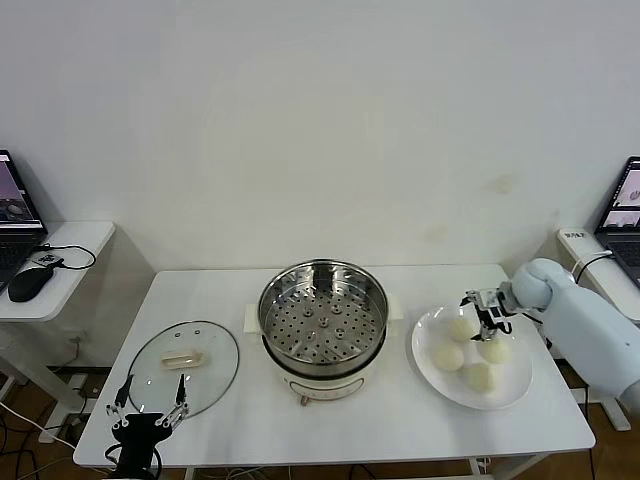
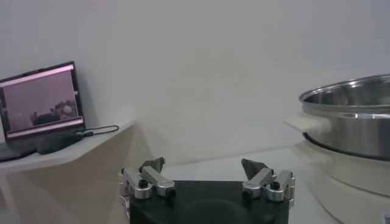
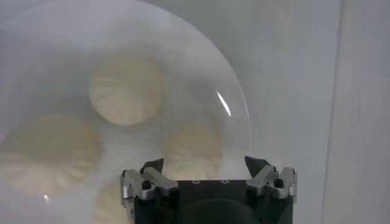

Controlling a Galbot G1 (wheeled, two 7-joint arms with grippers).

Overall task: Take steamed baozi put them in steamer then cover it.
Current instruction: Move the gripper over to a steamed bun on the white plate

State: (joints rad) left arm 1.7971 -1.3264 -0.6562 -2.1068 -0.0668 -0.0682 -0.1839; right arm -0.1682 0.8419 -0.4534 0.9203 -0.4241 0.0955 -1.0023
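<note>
Several cream-white baozi [image 1: 447, 356] lie on a white plate [image 1: 512, 380] at the table's right. My right gripper [image 1: 486, 318] hovers open and empty just above the plate's far side. In the right wrist view its gripper [image 3: 204, 163] is over the baozi [image 3: 126, 90], nearest one bun [image 3: 192, 146], on the plate [image 3: 234, 109]. The steel steamer [image 1: 322, 322] stands uncovered mid-table with its perforated tray empty. My left gripper [image 1: 148, 410] is open and empty at the front-left table edge; its wrist view shows the gripper [image 2: 204, 164] and the steamer [image 2: 353, 115].
A flat glass lid [image 1: 185, 365] lies on the table left of the steamer, just beyond my left gripper. A side table at far left holds a laptop [image 2: 39, 100] and a mouse [image 1: 28, 283]. Another laptop [image 1: 625, 205] stands at far right.
</note>
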